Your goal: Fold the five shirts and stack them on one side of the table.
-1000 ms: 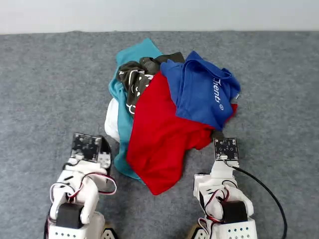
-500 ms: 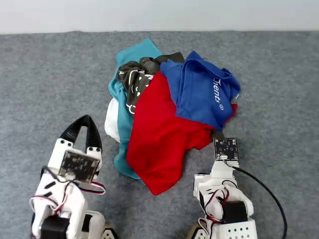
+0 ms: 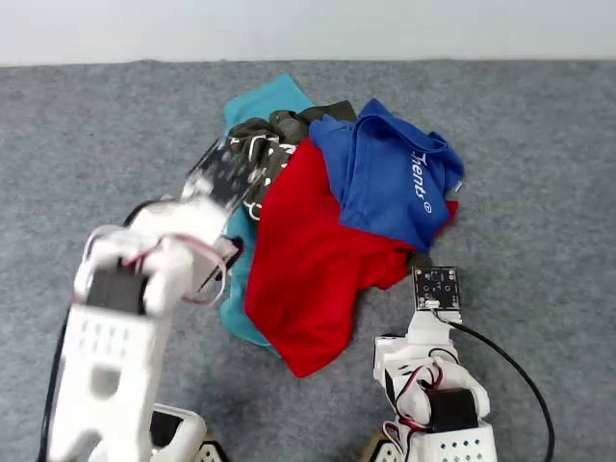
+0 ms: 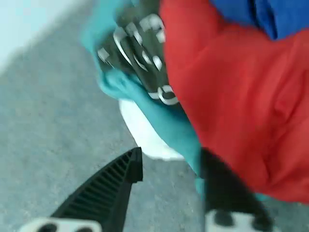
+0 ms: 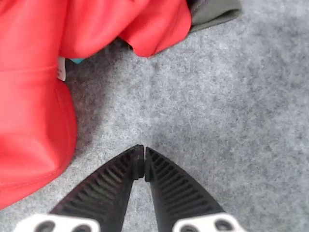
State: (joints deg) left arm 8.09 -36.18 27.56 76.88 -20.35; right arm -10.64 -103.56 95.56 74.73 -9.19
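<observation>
We see white lettering on the blue shirt [image 3: 390, 173], upper centre. Left tool [image 4: 171, 159] gapes open over the teal shirt [image 3: 274, 96]; right tool [image 5: 144, 157] sits closed above the surface [image 3: 96, 144].

- left arm [image 3: 106, 356]: white shells, black motor, red and white wires
- right arm [image 3: 423, 356]: white, square dark circuit board [image 3: 436, 287], black cable [image 3: 500, 358]
- left tool [image 4: 171, 159], right tool [image 5: 144, 162]: black ribbed fingers [image 5: 104, 186], white bases

Robot test bench, grey felt table [image 3: 87, 125]
</observation>
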